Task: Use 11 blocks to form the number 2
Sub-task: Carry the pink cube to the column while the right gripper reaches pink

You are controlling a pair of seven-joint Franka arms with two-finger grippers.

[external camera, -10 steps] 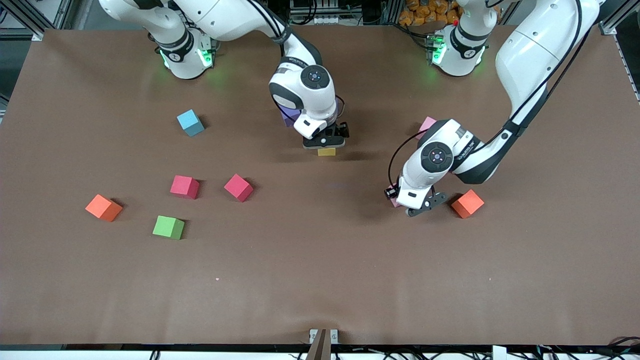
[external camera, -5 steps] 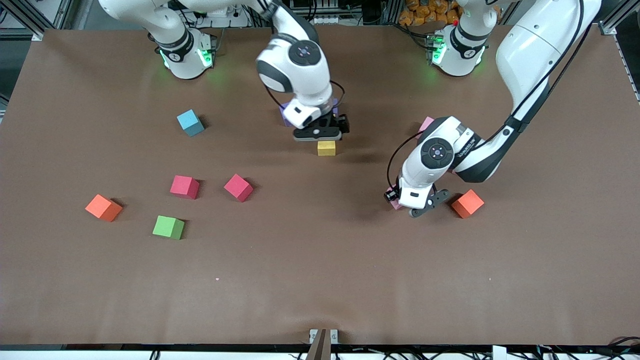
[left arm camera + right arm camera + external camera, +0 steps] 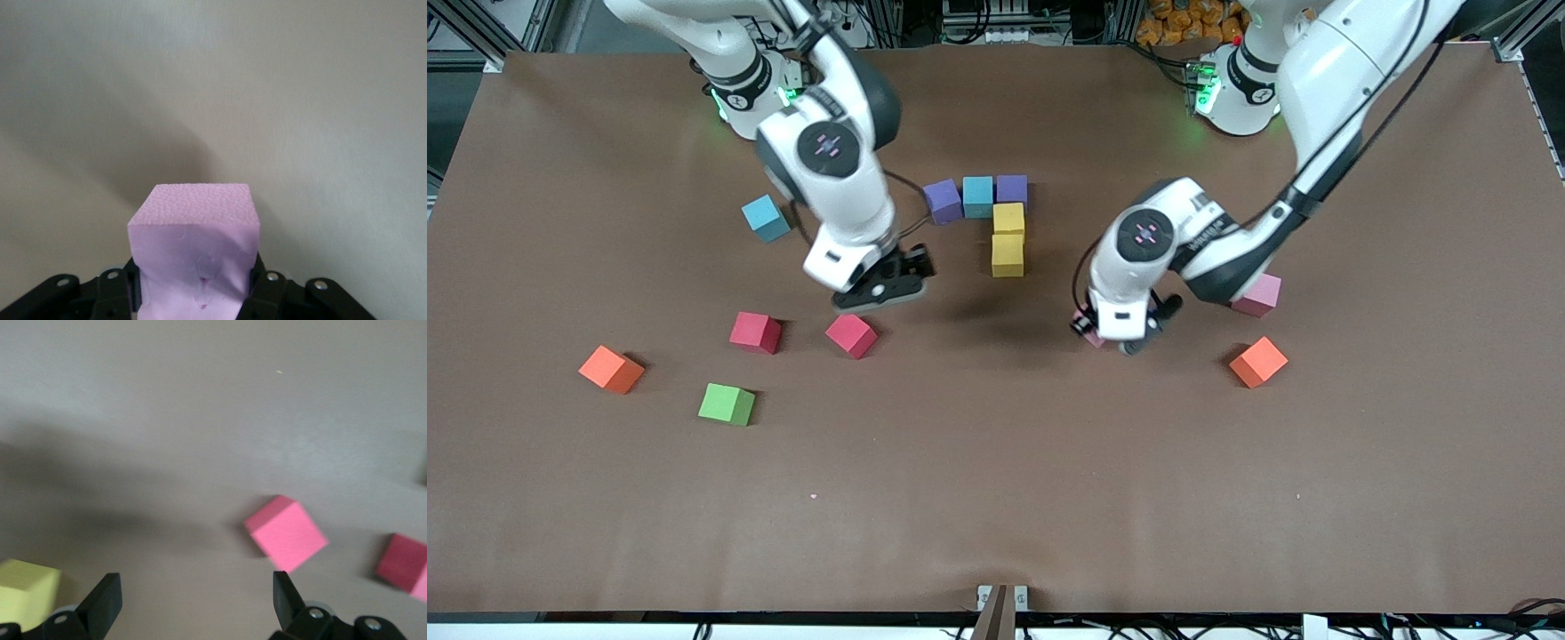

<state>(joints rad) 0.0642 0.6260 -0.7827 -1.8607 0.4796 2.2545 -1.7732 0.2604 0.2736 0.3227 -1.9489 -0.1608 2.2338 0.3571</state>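
**Caller:** Brown table (image 3: 996,498) fills the whole shot, with both white arms reaching in from their bases. What has the left gripper (image 3: 1119,338) got?

**Analyst:** It is clamped on a pink cube (image 3: 195,250), up over bare table between the yellow pair and the orange cube (image 3: 1258,362). The wrist view shows the block pinched squarely between the fingers (image 3: 263,293).

**Caller:** And the right gripper (image 3: 885,289)?

**Analyst:** Fingers spread wide, nothing in them, hovering high above the red cube (image 3: 851,335) toward the right arm's end.

**Caller:** How does the number 2 (image 3: 989,218) look?

**Analyst:** Five cubes so far: a row of purple, blue, purple, then two yellow ones running toward the camera from the purple end nearest the left arm. Loose pieces: another blue (image 3: 766,218), a second red (image 3: 755,332), orange (image 3: 611,369), green (image 3: 727,404), plus a pink one (image 3: 1259,295) by the left arm.
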